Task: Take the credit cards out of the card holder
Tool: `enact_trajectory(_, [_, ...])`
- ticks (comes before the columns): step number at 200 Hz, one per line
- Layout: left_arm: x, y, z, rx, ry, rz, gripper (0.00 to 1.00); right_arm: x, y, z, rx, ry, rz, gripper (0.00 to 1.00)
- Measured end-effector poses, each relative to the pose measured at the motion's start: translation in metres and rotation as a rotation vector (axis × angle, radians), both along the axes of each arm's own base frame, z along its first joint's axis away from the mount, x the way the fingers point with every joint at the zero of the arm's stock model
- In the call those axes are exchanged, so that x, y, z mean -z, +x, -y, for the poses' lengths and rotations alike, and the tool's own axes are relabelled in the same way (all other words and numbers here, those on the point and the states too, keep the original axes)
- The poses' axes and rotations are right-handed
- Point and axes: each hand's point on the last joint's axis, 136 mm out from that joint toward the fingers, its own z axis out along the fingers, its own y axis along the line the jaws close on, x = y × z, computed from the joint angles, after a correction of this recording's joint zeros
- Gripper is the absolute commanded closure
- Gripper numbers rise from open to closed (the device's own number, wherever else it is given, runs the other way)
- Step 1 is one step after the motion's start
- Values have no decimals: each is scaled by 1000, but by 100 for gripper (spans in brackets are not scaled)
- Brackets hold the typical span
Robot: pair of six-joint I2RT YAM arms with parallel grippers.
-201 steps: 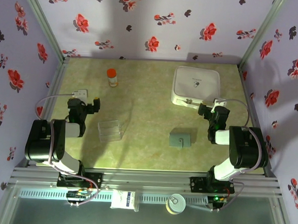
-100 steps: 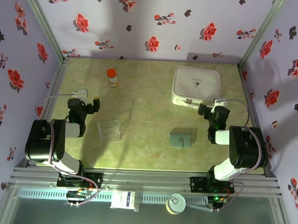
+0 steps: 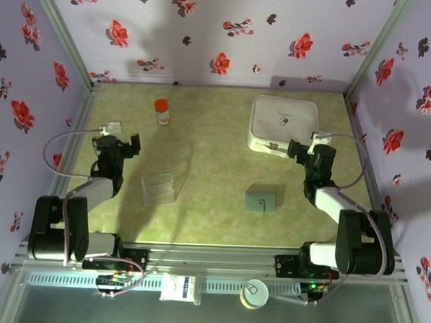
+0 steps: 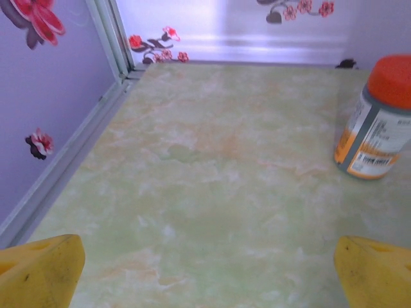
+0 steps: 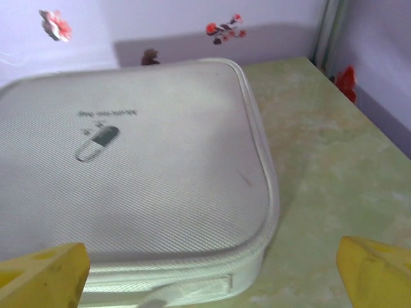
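Two wide, empty pincers: left pincer [image 3: 132, 141] before the orange-capped bottle [image 3: 162, 112], right pincer [image 3: 303, 151] facing the white pill case [image 3: 284, 122]; card holder [image 3: 260, 201] lies apart on the table [image 3: 216, 143], clear tray [image 3: 160, 188] to its left.

1 white zippered case [image 3: 284, 122] lies flat on the bench [image 3: 216, 154]. 1 orange-capped bottle [image 3: 162, 112] stands upright well left of the case. 1 clear tray [image 3: 159, 188] lies left of the case, nearer the front.

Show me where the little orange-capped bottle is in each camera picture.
Top external: the orange-capped bottle stands upright on the far side of the tabletop, left of centre.
Left wrist: the bottle is at the right edge, in the upper half.
Right wrist: this camera faces the white box.
Shared landmark: the green marbled tabletop, seen in all three views.
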Motion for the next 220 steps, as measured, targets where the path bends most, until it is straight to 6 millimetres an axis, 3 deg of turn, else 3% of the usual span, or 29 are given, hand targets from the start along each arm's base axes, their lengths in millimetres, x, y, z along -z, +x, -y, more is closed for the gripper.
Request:
enact_trajectory(42, [-26,1,11,-21,-79,-44,0,-23,-5,-29,-63,42,-49,8])
enact_trajectory(111, [-28,-27,63,69,-222,-246,2,-12,-34,-70,-100,265,-301,23])
enact_trajectory(133, [-22,-44,73,64,-259,-345,11,-3,-50,-92,-138,317,-393,24])
enact_trajectory(160, [-5,-70,73,12,-295,-487,12,5,-67,-118,-189,351,-480,24])
enact_trajectory(173, [5,-83,75,-7,-305,-549,16,9,-73,-129,-209,364,-515,24])
enact_trajectory(220, [32,-117,88,-17,-363,-695,39,17,-88,-144,-238,378,-581,24])
